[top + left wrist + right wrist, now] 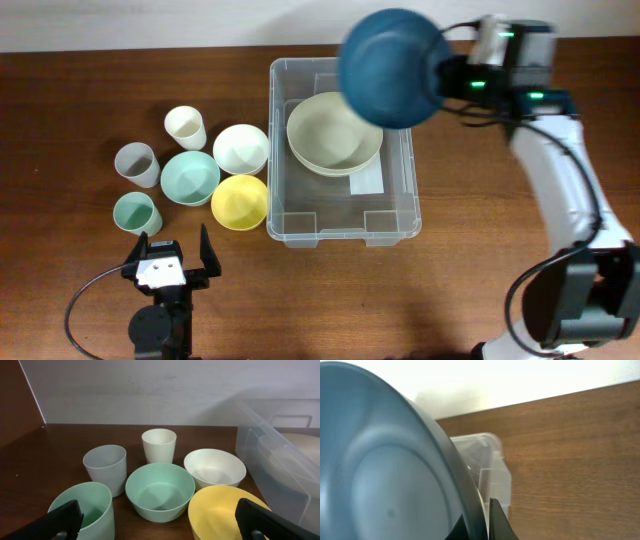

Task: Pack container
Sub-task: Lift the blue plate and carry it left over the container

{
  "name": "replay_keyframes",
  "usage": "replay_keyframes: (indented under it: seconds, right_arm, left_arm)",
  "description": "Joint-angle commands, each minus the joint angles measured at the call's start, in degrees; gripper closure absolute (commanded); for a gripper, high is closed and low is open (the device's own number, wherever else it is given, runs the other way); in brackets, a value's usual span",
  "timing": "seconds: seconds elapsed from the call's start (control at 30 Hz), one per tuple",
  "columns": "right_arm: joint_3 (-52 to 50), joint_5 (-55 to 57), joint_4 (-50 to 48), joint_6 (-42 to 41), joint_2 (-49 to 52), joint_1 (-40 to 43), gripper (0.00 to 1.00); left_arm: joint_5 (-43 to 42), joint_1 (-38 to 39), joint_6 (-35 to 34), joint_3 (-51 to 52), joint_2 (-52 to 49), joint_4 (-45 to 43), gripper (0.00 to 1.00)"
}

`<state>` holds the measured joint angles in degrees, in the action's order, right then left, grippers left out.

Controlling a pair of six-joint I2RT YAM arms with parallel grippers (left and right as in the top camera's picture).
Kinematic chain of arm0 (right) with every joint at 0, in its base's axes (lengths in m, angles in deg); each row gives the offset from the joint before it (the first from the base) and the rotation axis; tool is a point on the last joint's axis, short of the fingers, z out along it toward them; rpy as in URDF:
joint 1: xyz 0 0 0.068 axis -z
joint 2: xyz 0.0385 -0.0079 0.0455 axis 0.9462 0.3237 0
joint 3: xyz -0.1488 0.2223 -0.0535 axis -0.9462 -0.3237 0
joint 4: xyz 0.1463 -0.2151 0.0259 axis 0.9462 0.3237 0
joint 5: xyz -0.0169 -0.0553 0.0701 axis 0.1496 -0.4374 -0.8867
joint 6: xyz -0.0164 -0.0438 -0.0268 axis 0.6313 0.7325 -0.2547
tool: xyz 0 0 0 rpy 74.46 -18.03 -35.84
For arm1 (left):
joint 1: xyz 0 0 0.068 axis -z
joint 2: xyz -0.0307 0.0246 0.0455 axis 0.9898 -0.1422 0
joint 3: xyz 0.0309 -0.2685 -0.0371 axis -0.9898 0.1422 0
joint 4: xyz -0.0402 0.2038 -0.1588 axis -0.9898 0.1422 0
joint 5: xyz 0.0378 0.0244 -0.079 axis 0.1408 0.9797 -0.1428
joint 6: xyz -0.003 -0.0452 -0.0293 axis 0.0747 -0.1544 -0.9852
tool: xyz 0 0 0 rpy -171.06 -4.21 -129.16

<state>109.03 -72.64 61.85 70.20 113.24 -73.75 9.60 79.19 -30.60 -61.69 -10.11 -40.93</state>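
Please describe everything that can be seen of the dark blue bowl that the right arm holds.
The dark blue bowl is round, smooth and matte, like plastic. It is raised and tipped, its inner side toward the overhead camera. The right hand pinches its rim, one finger inside, one outside. It hangs over the far right corner of the container, partly above the cream bowl inside.

Wooden table [80, 90], clear container [272, 150], three bowls [190, 178], three cups [186, 127] beside it
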Motion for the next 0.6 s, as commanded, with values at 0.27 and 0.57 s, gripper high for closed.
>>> replay_keyframes:
  seconds: [0.27, 0.57]
  right_arm:
    - [1.42, 25.35, -0.76, 1.38, 5.09, -14.99, 0.96]
    - [1.42, 21.11, -1.42, 1.38, 9.11, -15.47, 0.96]
  left_arm:
    - [-0.20, 0.24, 0.87, 0.33, 0.37, -0.13, 0.00]
    - [-0.20, 0.24, 0.87, 0.31, 0.37, -0.13, 0.00]
